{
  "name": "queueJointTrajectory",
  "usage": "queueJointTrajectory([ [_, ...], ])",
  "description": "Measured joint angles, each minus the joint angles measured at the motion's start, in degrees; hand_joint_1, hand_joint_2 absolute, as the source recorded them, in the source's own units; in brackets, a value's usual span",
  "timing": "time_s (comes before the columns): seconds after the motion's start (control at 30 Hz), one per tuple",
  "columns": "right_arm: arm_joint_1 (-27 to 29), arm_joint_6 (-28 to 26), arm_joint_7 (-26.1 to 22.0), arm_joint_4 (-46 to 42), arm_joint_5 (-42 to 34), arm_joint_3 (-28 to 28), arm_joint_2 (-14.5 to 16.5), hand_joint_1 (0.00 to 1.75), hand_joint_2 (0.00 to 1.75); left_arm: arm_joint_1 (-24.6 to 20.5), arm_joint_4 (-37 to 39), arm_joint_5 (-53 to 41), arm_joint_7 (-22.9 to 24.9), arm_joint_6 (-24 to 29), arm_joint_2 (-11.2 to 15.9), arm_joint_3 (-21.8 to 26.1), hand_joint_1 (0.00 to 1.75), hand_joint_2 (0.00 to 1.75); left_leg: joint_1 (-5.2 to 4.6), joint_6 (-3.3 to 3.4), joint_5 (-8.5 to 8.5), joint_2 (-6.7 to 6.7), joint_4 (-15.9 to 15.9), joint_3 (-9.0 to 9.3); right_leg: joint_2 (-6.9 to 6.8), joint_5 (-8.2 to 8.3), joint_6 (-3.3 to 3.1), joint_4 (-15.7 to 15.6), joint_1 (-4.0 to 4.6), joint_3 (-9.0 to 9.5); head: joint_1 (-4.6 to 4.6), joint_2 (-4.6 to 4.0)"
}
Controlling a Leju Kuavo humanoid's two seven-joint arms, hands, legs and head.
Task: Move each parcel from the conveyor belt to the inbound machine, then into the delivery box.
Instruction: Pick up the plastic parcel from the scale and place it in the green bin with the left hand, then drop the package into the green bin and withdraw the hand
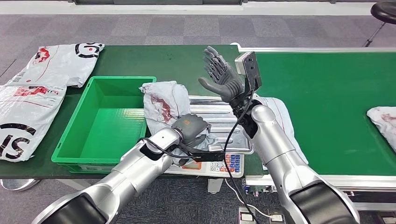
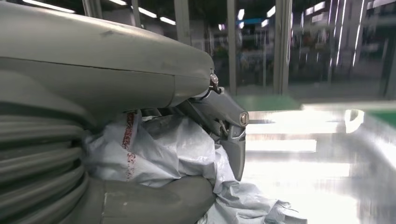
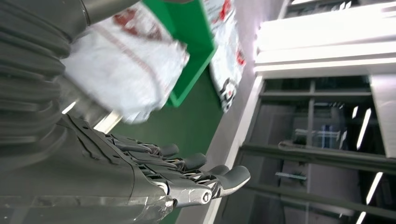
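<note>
the left robot hand (image 1: 191, 128) is grasping a crumpled grey-white parcel (image 1: 161, 102) with red print, and the left wrist view shows the thumb and fingers (image 2: 231, 140) wrapped over the bunched plastic. the parcel is lifted above the shiny metal platform of the inbound machine (image 1: 219, 140), a scale with a keypad at its front edge, and its upper part leans toward the green delivery box (image 1: 105, 121) just beside it. the right robot hand (image 1: 219, 74) is released, raised upright over the far side of the machine with its fingers apart and nothing in it. judging from this, the step in hand is the second leg: taking the parcel from the machine into the box. the next move calls for carrying the bag leftward over the near wall of the box, high enough that its hanging folds clear the rim, then letting go once it is over the open interior. another parcel (image 1: 384, 122) waits on the green conveyor belt (image 1: 327, 93) at the right, and flat printed bags (image 1: 32, 93) lie on the counter (image 1: 140, 58) left of the box.
</note>
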Motion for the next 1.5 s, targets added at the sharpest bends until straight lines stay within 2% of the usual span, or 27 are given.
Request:
queueJointTrajectory([
  [0.13,0.9,-4.4,-0.6,0.5,4.0,0.0,-2.2,0.0,1.75,-1.5,-2.9,-1.6,3.3,5.0,0.6,1.2,1.75,1.75,0.0,0.0,0.0,-0.07,0.0,-0.01,-0.06,0.01,0.01,0.0,-0.01,0.04,0.0,0.0],
  [0.3,2.9,-6.3,-1.5,0.5,5.8,-0.3,-4.3,0.0,1.75,-2.5,-5.7,-3.9,5.7,7.2,1.5,2.5,1.75,1.75,-0.06,0.01,-0.01,-0.02,0.0,-0.04,0.01,0.01,0.01,0.0,-0.04,-0.01,0.01,0.0],
  [0.37,4.5,-10.0,-1.5,-0.1,8.1,-0.7,-5.1,0.0,1.75,-2.6,-6.6,-6.9,9.4,12.0,2.0,2.8,1.75,1.75,-0.04,0.01,-0.02,-0.06,0.0,-0.04,-0.04,-0.02,0.03,0.0,-0.02,-0.01,0.01,-0.01],
  [0.47,10.4,-17.2,-1.7,-3.0,15.1,-2.3,-6.6,0.0,1.75,-2.9,-8.5,-12.2,14.3,21.9,3.7,5.2,1.75,1.75,0.01,-0.01,-0.06,-0.25,0.0,-0.04,-0.21,-0.12,0.06,0.0,0.02,0.08,0.01,-0.01],
  [0.53,14.7,-21.0,-0.6,-5.1,20.6,-3.9,-7.7,0.0,1.75,-3.0,-9.4,-15.6,16.0,24.6,5.2,7.8,1.75,1.75,0.01,-0.03,-0.1,-0.28,0.0,-0.05,-0.23,-0.15,0.05,0.0,0.02,0.06,0.0,0.0],
  [0.67,21.6,-26.7,4.5,-9.1,30.9,-7.9,-10.4,0.0,1.75,-3.5,-9.3,-20.4,19.1,22.5,7.7,12.6,1.75,1.75,0.01,-0.05,-0.13,-0.26,0.0,-0.07,-0.21,-0.19,0.04,0.0,0.01,0.03,0.0,0.0],
  [0.8,27.9,-29.3,10.1,-12.4,41.9,-11.8,-13.3,0.0,1.75,-3.6,-7.3,-21.0,18.7,20.0,10.1,17.5,1.75,1.75,-0.01,-0.05,-0.15,-0.26,0.0,-0.1,-0.2,-0.21,0.07,0.0,-0.01,0.01,0.01,0.0],
  [0.93,31.1,-29.5,11.5,-14.3,45.2,-14.7,-15.0,0.0,1.75,-3.3,-5.9,-20.9,17.9,19.6,11.3,20.5,1.75,1.75,-0.01,-0.05,-0.15,-0.25,0.0,-0.17,-0.2,-0.21,0.07,0.0,-0.01,-0.06,0.02,-0.01],
  [1.03,32.4,-29.8,14.6,-15.1,49.0,-16.0,-16.0,0.0,1.75,-3.1,-5.3,-20.5,17.2,17.5,11.6,21.9,1.75,1.75,-0.04,-0.04,-0.15,-0.3,0.0,-0.17,-0.24,-0.22,0.08,0.0,-0.04,-0.06,0.0,0.0],
  [1.07,33.0,-29.9,15.9,-15.1,50.7,-16.6,-16.5,0.0,1.75,-2.9,-5.1,-20.6,17.2,16.5,11.7,22.4,1.44,1.75,-0.04,-0.04,-0.15,-0.32,0.0,-0.18,-0.27,-0.22,0.08,0.0,-0.04,-0.05,0.01,0.0],
  [1.17,35.2,-29.9,19.2,-15.1,56.0,-19.6,-18.0,0.0,1.75,-2.5,-3.6,-22.4,18.8,13.7,12.3,23.5,0.14,1.75,-0.06,0.0,-0.19,-0.31,0.0,-0.19,-0.24,-0.23,0.09,0.0,-0.05,-0.06,0.01,0.0],
  [1.2,36.0,-29.6,19.8,-15.1,57.3,-20.8,-18.3,0.0,1.75,-2.4,-2.9,-23.1,19.8,12.5,12.5,23.7,0.0,1.75,-0.06,0.01,-0.2,-0.29,0.0,-0.19,-0.22,-0.23,0.1,0.0,-0.05,-0.06,0.01,0.0],
  [1.33,38.1,-26.5,20.3,-14.8,59.1,-25.1,-18.9,0.0,1.75,-2.5,-0.3,-24.0,22.9,8.3,12.9,24.2,0.0,1.75,-0.06,0.0,-0.2,-0.28,0.0,-0.22,-0.22,-0.24,0.1,0.0,-0.05,-0.11,0.01,-0.01],
  [1.5,38.0,-17.3,17.6,-12.1,54.1,-28.9,-19.3,0.0,1.75,-2.5,0.7,-19.6,18.6,8.7,13.0,27.2,0.0,1.75,-0.06,0.01,-0.2,-0.23,0.0,-0.23,-0.17,-0.23,0.1,0.0,-0.05,-0.13,0.01,-0.01],
])
